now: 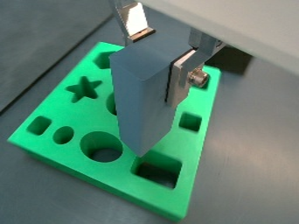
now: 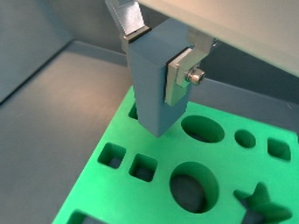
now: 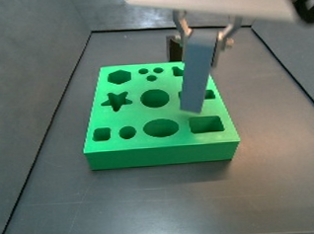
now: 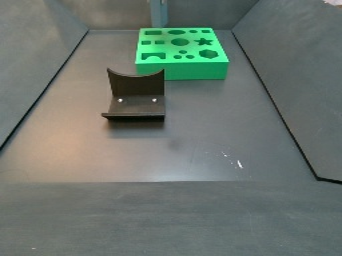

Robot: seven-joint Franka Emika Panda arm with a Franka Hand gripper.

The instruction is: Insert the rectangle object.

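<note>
Overhead now, my gripper hangs above the right side of the green board, its silver fingers clamped on the upper end of the rectangle object, which hangs upright with its lower end clear of the board in a side view. Both wrist views show the blue-grey block's bottom face poised over the row of cutouts, not yet seated in any of them.

My worry from here is alignment. The rectangular slot sits at the near right corner of the board, and in a wrist view the block's lower edge appears to hover beside it rather than squarely over it; I cannot tell the exact offset. If I descend with the block slightly off or twisted, a corner would likely catch the slot's rim, and the block could tilt in the pads or shove the board across the floor. Neighbouring openings, such as the large oval hole and a small square one, lie close by and could trap a corner.

The dark fixture stands close to the board.
</note>
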